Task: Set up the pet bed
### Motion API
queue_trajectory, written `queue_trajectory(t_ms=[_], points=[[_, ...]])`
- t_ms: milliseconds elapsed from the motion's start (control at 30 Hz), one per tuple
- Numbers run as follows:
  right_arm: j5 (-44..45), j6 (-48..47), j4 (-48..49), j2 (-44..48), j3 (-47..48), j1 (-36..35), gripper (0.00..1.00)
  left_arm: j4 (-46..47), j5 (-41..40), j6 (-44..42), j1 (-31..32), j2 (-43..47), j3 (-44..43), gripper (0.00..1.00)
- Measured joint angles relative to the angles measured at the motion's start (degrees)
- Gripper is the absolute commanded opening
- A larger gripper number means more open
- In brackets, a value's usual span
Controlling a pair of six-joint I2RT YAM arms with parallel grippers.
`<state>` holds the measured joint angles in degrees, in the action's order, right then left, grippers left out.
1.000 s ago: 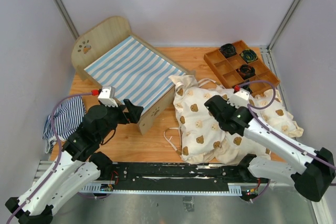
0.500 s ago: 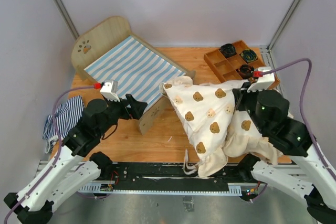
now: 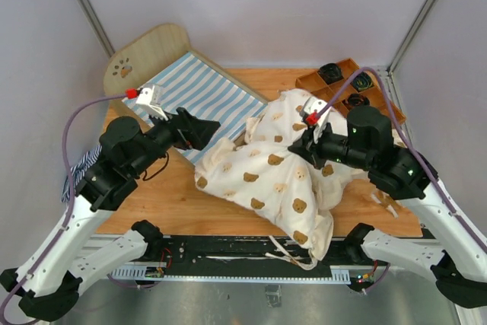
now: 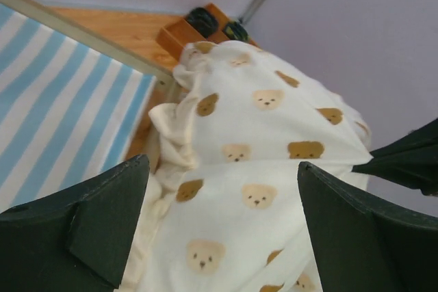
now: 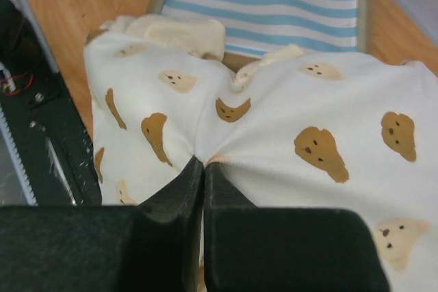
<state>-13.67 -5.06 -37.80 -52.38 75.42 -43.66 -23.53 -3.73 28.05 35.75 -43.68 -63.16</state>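
The pet bed (image 3: 179,93), light plywood with a paw-print headboard and a blue-and-white striped mattress (image 4: 61,114), stands at the back left. A cream cloth printed with brown bears (image 3: 262,173) hangs bunched beside the bed's foot end and covers that corner. My right gripper (image 5: 204,165) is shut on a pinch of this cloth (image 5: 328,100), holding it up above the table. My left gripper (image 4: 222,227) is open over the bed's foot end, its fingers wide apart and facing the bear cloth (image 4: 274,141) without touching it.
A brown wooden tray (image 3: 323,85) with square compartments holding dark coiled items sits at the back right. A navy-and-white striped cloth (image 3: 76,176) lies at the left edge, mostly hidden by my left arm. Cloth ties dangle over the black rail (image 3: 228,249).
My right gripper lifted the bear cloth off the table and carried it left to the bed's foot. My left arm rose and swung forward over the bed, still open.
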Motion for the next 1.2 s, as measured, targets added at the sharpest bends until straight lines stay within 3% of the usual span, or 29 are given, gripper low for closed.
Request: queue_trajectory(t_ms=[167, 467, 833, 1200], points=[[-8.9, -1.4, -1.9, 2.4, -5.4, 0.1, 0.00, 5.1, 11.0, 1.9, 0.0, -4.3, 4.3, 0.95], [-20.3, -1.4, -1.6, 9.3, -11.2, 0.1, 0.00, 10.2, 20.3, 1.9, 0.0, -17.0, 6.9, 0.97], [-17.0, 14.4, 0.5, 15.1, -33.5, 0.1, 0.00, 17.7, 27.1, 6.0, 1.0, -21.7, 16.3, 0.96], [-15.0, 19.4, 0.2, 22.3, -34.8, 0.1, 0.00, 20.6, 24.2, 5.8, 10.1, -37.5, 11.4, 0.95]])
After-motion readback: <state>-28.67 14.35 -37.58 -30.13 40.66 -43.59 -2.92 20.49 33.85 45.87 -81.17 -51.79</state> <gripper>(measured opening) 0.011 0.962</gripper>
